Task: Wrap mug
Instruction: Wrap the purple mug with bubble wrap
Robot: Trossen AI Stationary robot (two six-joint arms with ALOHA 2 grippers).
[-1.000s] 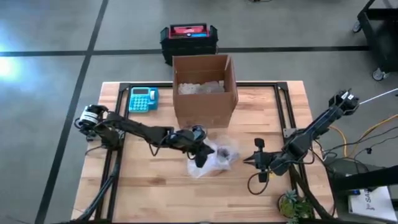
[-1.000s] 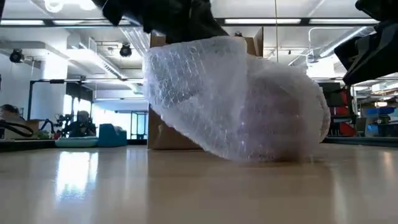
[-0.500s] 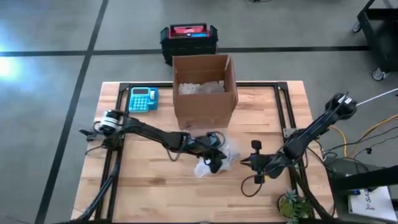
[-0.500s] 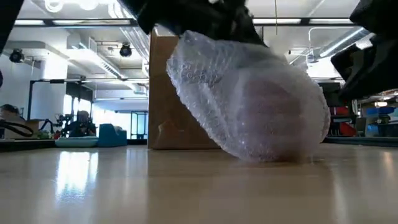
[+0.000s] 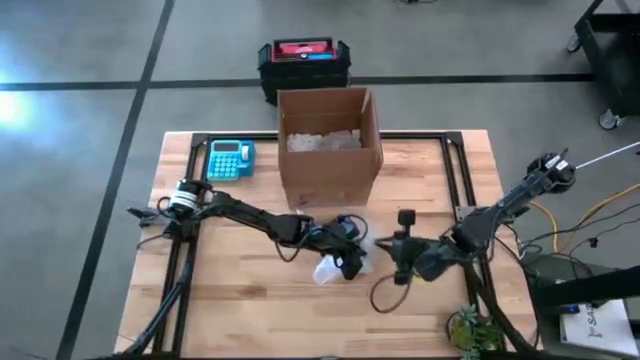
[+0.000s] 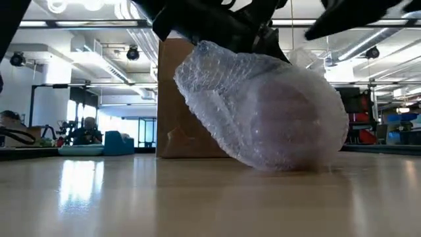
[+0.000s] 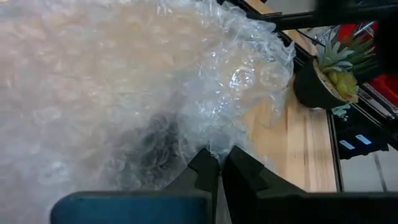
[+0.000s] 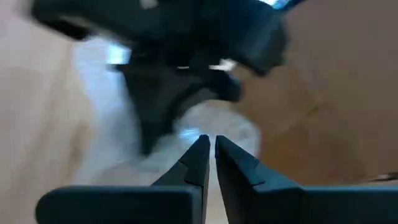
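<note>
Pinching the bubble wrap [image 5: 338, 262] around the mug at frame centre, below the cardboard box [image 5: 328, 142], my left gripper [image 5: 352, 266] held closed on it; my right gripper [image 5: 388, 254], jaws nearly shut, hovered just right.

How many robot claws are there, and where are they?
2. The left claw is pinching the bubble wrap in the middle of the table. The right claw is just beside the bundle, on its right, nearly closed.
</note>
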